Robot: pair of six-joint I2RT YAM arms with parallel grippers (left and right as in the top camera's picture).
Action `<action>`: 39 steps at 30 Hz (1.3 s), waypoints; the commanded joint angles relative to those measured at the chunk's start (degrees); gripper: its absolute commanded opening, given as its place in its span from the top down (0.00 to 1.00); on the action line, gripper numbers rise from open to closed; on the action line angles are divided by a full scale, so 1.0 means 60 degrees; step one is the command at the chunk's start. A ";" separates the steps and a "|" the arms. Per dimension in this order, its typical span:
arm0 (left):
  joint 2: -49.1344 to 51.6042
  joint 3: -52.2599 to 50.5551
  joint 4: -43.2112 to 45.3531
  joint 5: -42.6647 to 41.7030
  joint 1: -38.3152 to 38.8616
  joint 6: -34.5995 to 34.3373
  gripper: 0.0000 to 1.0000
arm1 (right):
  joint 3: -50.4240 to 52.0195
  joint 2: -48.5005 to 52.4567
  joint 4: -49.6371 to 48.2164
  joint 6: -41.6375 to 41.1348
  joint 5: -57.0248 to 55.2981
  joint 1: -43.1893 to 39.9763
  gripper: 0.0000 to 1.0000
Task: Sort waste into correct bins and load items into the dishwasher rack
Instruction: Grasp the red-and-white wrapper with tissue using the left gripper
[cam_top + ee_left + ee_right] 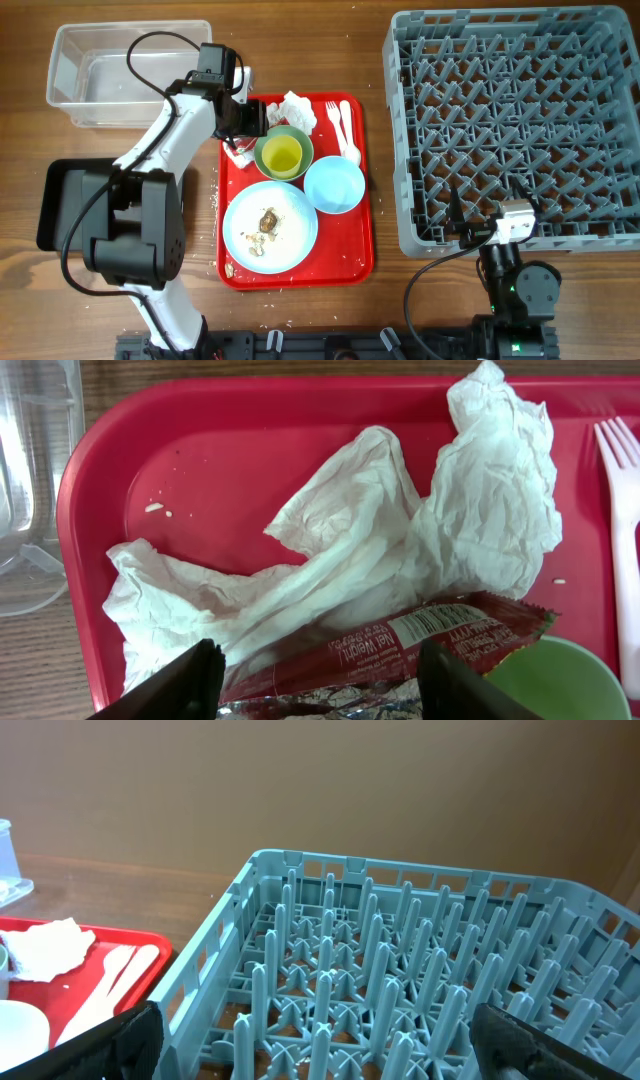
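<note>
Wooden table (350,40): left end effector (318,665) spread astride wrapper (420,635), napkins (400,540) beneath.

Soft, even light from above; shadows on the table (300,40) are faint. The tub (25,450) carries pale glare. My left view is sharp on the napkin (400,550), but my left fingers (170,685) blur dark at the bottom edges.
</note>
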State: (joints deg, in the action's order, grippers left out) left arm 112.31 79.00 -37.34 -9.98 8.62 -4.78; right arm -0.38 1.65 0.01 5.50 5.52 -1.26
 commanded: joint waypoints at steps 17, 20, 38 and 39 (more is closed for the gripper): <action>0.0160 -0.0007 -0.0892 -0.0648 0.0066 0.1016 0.28 | 0.0011 -0.0044 -0.0040 0.0084 -0.0091 0.0055 0.00; 0.0160 -0.0007 -0.0874 -0.0204 0.0066 0.1024 0.27 | 0.0011 -0.0044 -0.0040 0.0080 -0.0091 0.0055 0.00; -0.0798 0.0087 -0.1319 -0.0619 -0.0026 0.0936 0.07 | 0.0011 -0.0044 -0.0040 0.0087 -0.0091 0.0055 0.00; -0.0801 0.0087 -0.1348 -0.0703 -0.0026 0.0940 0.08 | 0.0015 -0.0044 -0.0040 0.0084 -0.0091 0.0055 0.00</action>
State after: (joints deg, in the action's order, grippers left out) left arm 108.81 79.02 -44.53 -12.12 8.62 1.19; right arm -0.38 1.65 0.01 5.50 5.52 -1.26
